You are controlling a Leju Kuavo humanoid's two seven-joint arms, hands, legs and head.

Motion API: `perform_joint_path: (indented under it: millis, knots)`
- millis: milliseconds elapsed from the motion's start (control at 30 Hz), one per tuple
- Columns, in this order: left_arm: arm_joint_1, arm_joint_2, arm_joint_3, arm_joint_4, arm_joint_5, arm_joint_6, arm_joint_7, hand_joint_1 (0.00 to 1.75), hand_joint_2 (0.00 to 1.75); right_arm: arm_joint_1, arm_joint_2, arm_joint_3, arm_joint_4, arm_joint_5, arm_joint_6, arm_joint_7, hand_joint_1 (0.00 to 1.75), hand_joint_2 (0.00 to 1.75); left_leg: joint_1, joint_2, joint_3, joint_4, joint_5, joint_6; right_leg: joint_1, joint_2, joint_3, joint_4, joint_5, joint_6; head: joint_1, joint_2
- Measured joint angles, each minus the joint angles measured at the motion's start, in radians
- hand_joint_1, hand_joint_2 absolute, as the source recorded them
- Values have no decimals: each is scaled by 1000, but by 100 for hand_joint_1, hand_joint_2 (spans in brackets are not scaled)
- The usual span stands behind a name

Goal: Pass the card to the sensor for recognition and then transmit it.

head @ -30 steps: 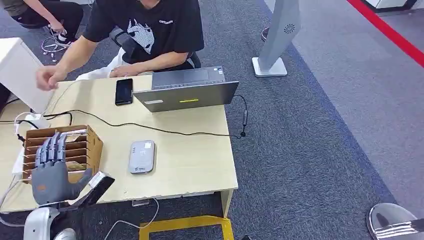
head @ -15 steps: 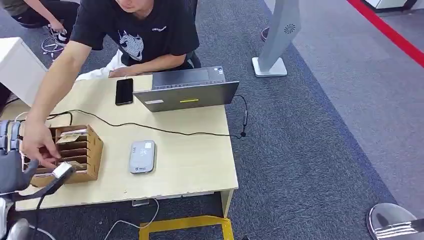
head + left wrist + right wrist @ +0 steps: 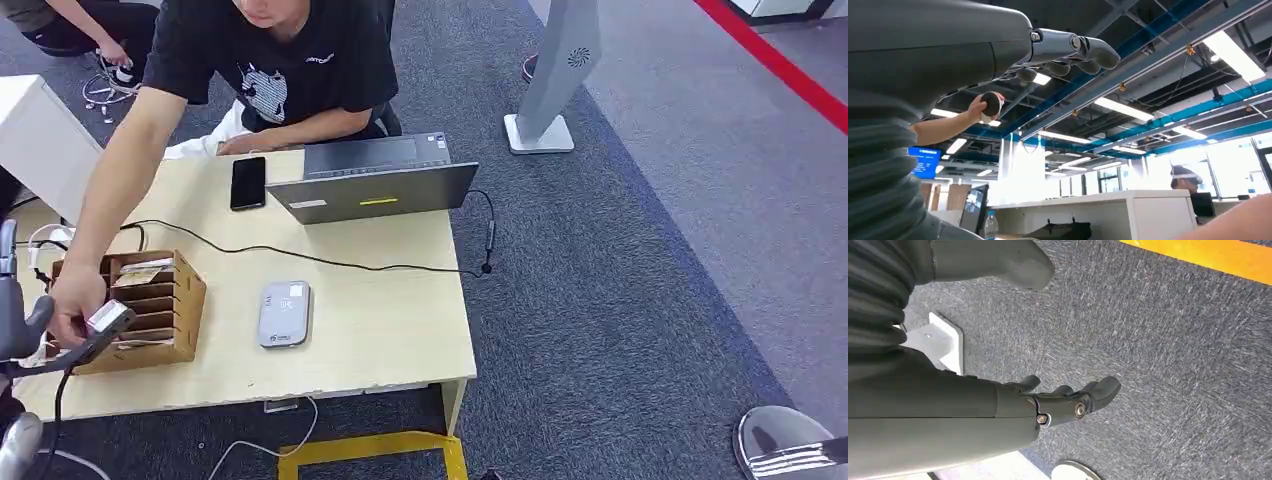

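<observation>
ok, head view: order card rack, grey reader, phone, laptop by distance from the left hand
1. Wooden card rack, just beside the left hand.
2. Grey reader, table middle.
3. Phone, far side.
4. Laptop, far side, further right.

laptop point(image 3: 372, 178), phone point(image 3: 248, 182), black cable point(image 3: 330, 262)

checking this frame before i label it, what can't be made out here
- Left robot hand, head view: cut off by the picture's left edge; its grip cannot be judged.
- Card in the wooden rack: the person's hand covers that end.
- Grey sensor markings: too small to read.
</observation>
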Motion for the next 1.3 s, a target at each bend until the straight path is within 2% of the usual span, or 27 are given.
perform_joint_path:
  millis: [400, 967, 1300]
  knots:
    - [-2, -3, 0, 2, 19, 10, -10, 0, 175, 3, -5, 0, 0, 0, 0, -2, 0, 175, 0, 0, 0, 0, 0, 0, 0, 0, 0, 0, 0, 0, 0, 0]
    - [5, -48, -12, -78, 31, 16, -28, 0, 175, 3, -5, 0, 0, 1, 0, 10, 0, 175, 0, 0, 0, 0, 0, 0, 0, 0, 0, 0, 0, 0, 0, 0]
    - [36, -63, -17, -87, 70, 18, -31, 0, 175, 3, -5, 0, 0, 0, 0, 13, 0, 175, 0, 0, 0, 0, 0, 0, 0, 0, 0, 0, 0, 0, 0, 0]
